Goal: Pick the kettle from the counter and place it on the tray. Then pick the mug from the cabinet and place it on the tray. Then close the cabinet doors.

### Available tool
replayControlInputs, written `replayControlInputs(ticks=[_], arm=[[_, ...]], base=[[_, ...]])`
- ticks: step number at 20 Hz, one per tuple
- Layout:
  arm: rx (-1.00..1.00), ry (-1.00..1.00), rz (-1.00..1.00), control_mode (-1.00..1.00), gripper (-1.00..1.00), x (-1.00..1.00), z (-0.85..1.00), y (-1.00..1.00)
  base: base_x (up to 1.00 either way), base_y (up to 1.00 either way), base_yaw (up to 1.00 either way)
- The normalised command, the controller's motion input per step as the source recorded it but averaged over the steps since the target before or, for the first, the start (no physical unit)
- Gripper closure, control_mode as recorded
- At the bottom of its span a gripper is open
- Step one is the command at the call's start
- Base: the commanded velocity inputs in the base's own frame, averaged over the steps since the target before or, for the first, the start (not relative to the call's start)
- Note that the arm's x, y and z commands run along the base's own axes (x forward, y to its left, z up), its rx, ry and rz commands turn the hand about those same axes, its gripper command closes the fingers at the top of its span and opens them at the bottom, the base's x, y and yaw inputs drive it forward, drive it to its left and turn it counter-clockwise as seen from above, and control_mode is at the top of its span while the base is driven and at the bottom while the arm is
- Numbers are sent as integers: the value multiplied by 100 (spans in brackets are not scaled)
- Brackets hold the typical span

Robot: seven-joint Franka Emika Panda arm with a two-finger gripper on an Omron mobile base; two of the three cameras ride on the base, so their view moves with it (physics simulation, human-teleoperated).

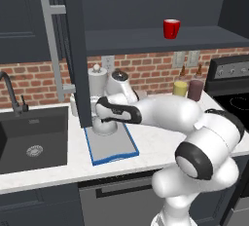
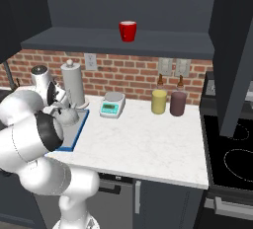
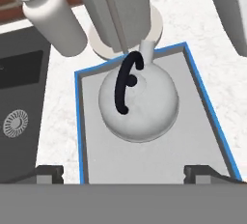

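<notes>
So the kettle [image 3: 139, 103] is sitting on the tray [image 3: 193, 146], toward its far end, black handle up. The gripper [image 3: 124, 172] hangs right above it with fingers spread wide apart, holding nothing. The red mug [image 1: 171, 28] is up on the cabinet [image 1: 160, 39] shelf (doors open), far right of the tray. Sink [image 1: 31, 142] is left.

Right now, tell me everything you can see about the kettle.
The kettle is a squat, dome-shaped, silver-grey vessel that looks like metal, with a thin black arched handle over its top and a short pale spout pointing toward the back wall. It stands upright inside the tray, in the half nearer the wall. The open gripper hangs above it without touching; nothing but the tray floor touches it.
</notes>
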Motion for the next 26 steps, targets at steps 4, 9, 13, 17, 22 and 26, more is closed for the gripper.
replayControlInputs(ticks=[4, 9, 13, 17, 22, 26], arm=[[-1, 0, 0, -100, -100, -67, 39, -36], [-4, 0, 0, -100, -100, -54, 23, -51], [-2, 0, 0, -100, -100, -47, 14, -74], [-2, 0, 0, -100, -100, -31, 31, -76], [-3, -1, 0, -100, -100, -28, 41, -72], [-5, -7, 0, -100, -100, -37, 45, -68]], base=[[0, 0, 0], [0, 0, 0], [0, 0, 0], [0, 0, 0], [0, 0, 0], [0, 0, 0]])
